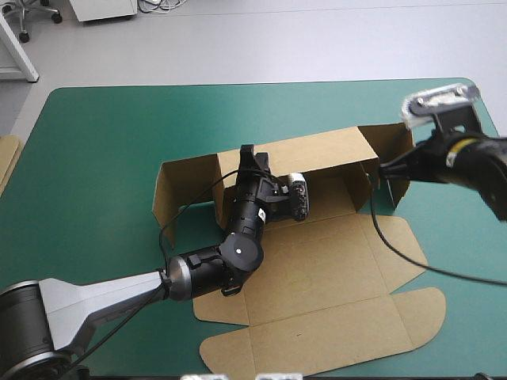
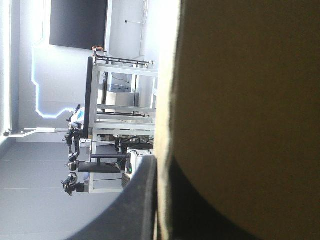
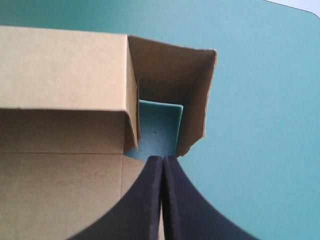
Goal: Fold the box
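Observation:
The brown box (image 1: 317, 261) lies open in the middle of the table, its back wall (image 1: 317, 154) raised and its lid flat toward the front edge. My left gripper (image 1: 248, 154) reaches over the back wall near its left half. In the left wrist view the board (image 2: 250, 100) fills the space beside one black finger (image 2: 135, 210), and the gripper (image 2: 162, 170) is shut on the wall's edge. My right gripper (image 1: 382, 169) is at the box's right end. Its fingers meet in a point (image 3: 163, 159) just before the upright end flaps (image 3: 200, 100), where a gap shows teal-green cover.
An edge of more brown board (image 1: 8, 158) shows at the table's left edge. Teal-green cover (image 1: 95, 134) lies bare to the left of and behind the box. The lid's rounded flaps (image 1: 317, 340) reach close to the front edge.

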Tool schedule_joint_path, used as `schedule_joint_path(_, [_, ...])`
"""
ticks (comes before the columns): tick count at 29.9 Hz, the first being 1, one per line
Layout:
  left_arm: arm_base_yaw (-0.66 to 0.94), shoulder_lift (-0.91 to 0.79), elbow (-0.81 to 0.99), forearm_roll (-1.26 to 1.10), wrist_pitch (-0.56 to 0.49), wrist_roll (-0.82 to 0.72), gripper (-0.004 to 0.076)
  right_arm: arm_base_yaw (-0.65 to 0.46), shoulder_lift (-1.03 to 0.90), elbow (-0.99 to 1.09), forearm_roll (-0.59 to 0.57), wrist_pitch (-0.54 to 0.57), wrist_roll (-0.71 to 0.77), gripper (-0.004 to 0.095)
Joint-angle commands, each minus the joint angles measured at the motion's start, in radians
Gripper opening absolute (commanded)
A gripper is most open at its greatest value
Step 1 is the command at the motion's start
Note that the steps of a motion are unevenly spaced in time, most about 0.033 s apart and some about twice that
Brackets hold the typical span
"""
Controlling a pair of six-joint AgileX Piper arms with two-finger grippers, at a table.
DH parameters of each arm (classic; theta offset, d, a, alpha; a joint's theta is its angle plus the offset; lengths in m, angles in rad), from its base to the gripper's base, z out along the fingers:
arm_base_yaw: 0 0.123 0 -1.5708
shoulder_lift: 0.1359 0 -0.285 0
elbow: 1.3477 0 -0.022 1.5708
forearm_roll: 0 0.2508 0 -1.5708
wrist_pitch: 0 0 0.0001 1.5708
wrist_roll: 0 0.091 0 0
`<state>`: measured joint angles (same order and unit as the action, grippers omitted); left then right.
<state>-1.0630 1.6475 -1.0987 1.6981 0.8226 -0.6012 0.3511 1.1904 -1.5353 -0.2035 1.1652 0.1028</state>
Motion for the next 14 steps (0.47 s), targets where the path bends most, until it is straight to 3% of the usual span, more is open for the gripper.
schedule_joint_path(1, [-0.005, -0.041, -0.023, 0.121, 0.012, -0.011, -0.0010, -0.028, 0.140, -0.248, 0.049, 0.076, -0.086, -0.0020])
schedule_joint_path(6, [-0.005, -0.041, -0.023, 0.094, 0.016, -0.021, -0.0010, -0.222, 0.321, -0.469, 0.288, 0.081, -0.161, -0.0020])
schedule_joint_path(14, [-0.005, -0.041, -0.023, 0.067, 0.021, -0.021, -0.0010, -0.629, 0.511, -0.484, 0.793, 0.070, -0.382, -0.0020])
